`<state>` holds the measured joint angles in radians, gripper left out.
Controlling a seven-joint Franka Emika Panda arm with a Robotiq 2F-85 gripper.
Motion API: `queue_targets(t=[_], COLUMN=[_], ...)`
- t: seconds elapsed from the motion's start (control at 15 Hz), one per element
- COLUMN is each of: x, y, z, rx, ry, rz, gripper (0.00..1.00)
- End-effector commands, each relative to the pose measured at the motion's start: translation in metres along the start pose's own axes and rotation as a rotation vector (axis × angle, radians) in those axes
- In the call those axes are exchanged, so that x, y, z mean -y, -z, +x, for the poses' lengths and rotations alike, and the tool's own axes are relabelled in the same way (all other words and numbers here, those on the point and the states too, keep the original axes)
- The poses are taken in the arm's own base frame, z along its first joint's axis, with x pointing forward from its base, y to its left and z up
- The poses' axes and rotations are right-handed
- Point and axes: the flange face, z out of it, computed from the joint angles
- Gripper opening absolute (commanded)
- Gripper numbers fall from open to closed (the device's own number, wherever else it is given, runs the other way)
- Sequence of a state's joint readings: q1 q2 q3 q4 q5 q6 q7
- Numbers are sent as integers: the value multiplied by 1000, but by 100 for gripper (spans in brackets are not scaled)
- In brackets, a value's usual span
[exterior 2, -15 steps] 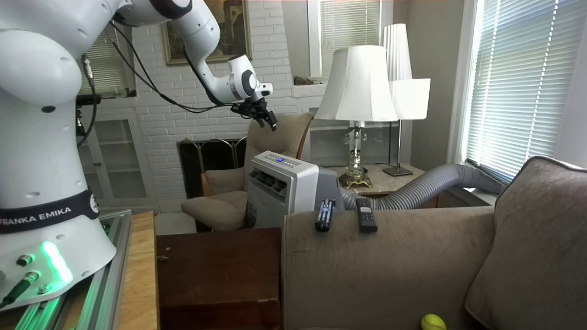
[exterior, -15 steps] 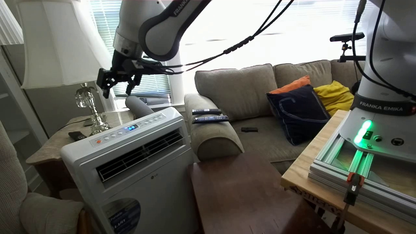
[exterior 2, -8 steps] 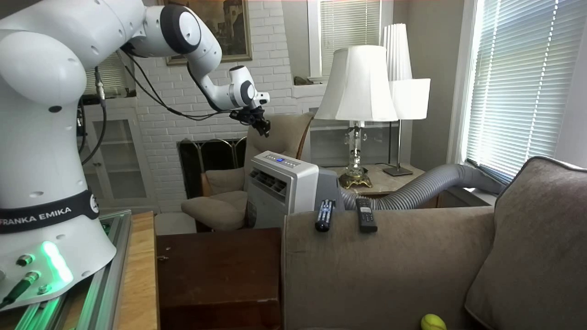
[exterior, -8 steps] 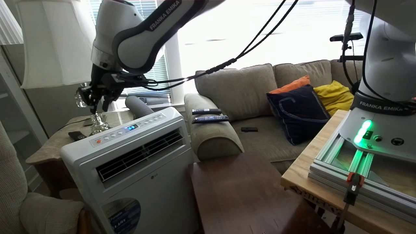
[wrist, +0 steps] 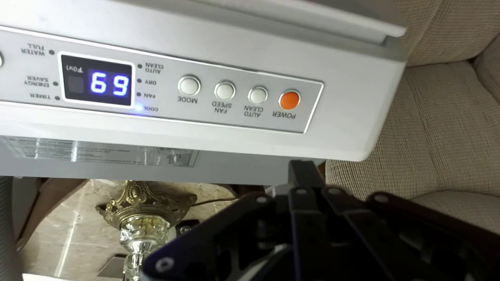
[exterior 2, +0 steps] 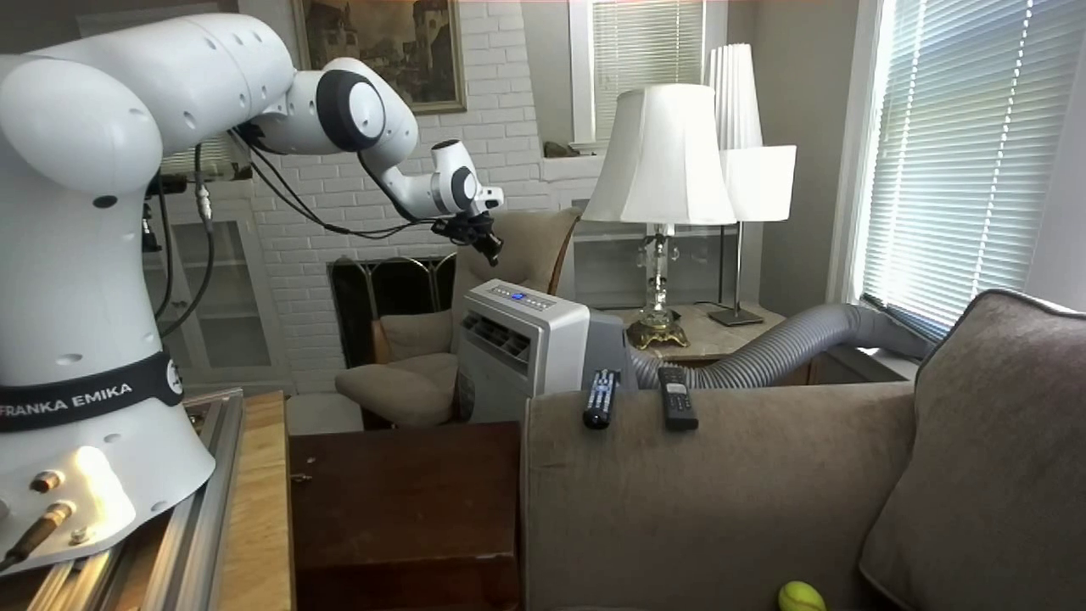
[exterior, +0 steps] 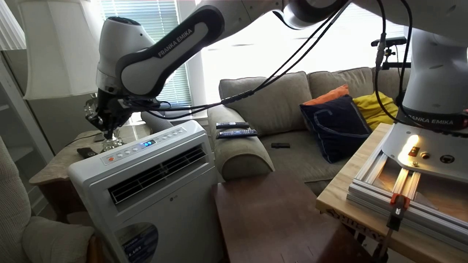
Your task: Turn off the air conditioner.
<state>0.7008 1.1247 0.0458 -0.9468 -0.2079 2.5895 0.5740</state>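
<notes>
One black jointed claw (wrist: 305, 173), narrowed to a single tip and holding nothing, hangs above the large white boxy plastic air conditioner (exterior: 157, 204), not touching it. To press well, it should likely centre over the round orange plastic power button (wrist: 289, 100), then push straight down, sparing the small white auto-clean button (wrist: 258, 96) beside it. The gap's height is hard to judge. Farther off, the wrist view cuts short a brass-and-glass lamp (wrist: 142, 224).

My rounded white arm (exterior 2: 195, 81) out there wears a black collar (exterior 2: 89, 393) lettered FRANKA EMIKA, paired black cables (exterior: 239, 96), a yellow light strip (exterior 2: 102, 484) and an angular black gripper (wrist: 304, 171) with pale round screws (wrist: 164, 264).
</notes>
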Motion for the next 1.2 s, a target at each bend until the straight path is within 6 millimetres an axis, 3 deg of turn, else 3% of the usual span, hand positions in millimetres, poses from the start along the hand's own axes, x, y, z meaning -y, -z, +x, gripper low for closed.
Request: queue_targets(t=[0.0,0.4,1.13], x=[7,17,16], y=[-18,-31,-48], z=[-4,-12,-22], rx=[10,14,-9], ry=[18,25,34], rz=[-1,-14,-22], gripper=[0,0,0])
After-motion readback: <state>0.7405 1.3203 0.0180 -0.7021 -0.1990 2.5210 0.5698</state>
